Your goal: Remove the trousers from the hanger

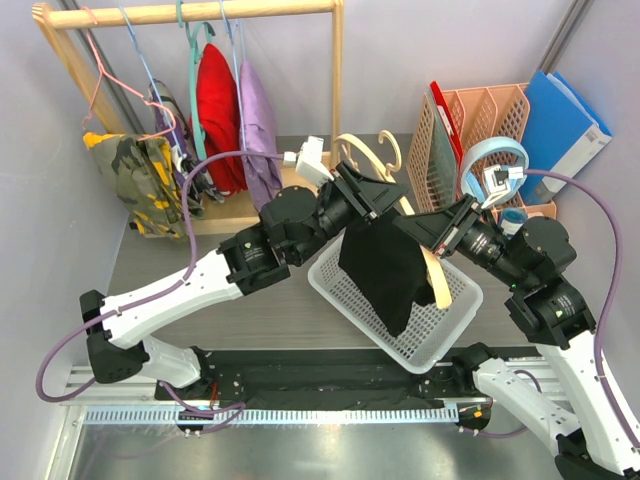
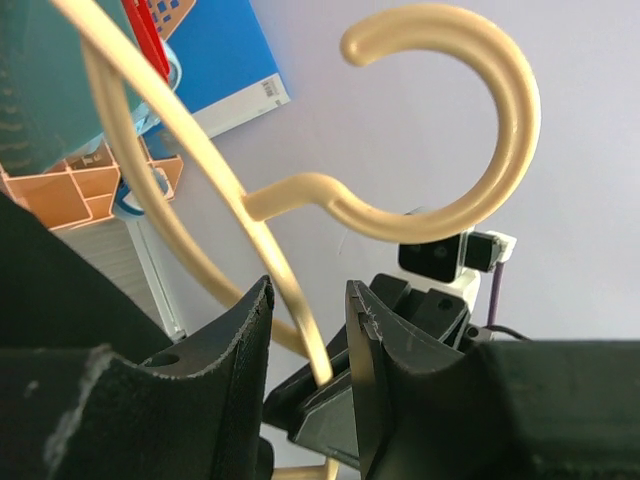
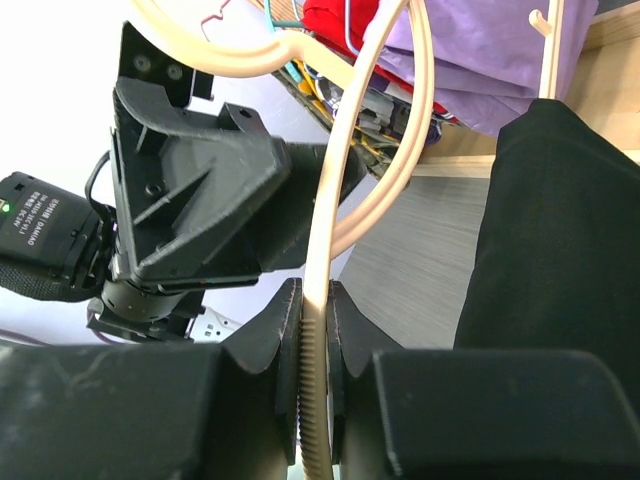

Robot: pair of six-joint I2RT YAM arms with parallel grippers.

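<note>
Between the clenched fingers of the right gripper sits one arm of the pale cream, thick-armed coat hanger, firmly pinched. Beside it, the left gripper straddles another arm, jaws apart and not pinching. Small black fabric trousers hang from it between both grippers, over a white mesh basket.
</note>
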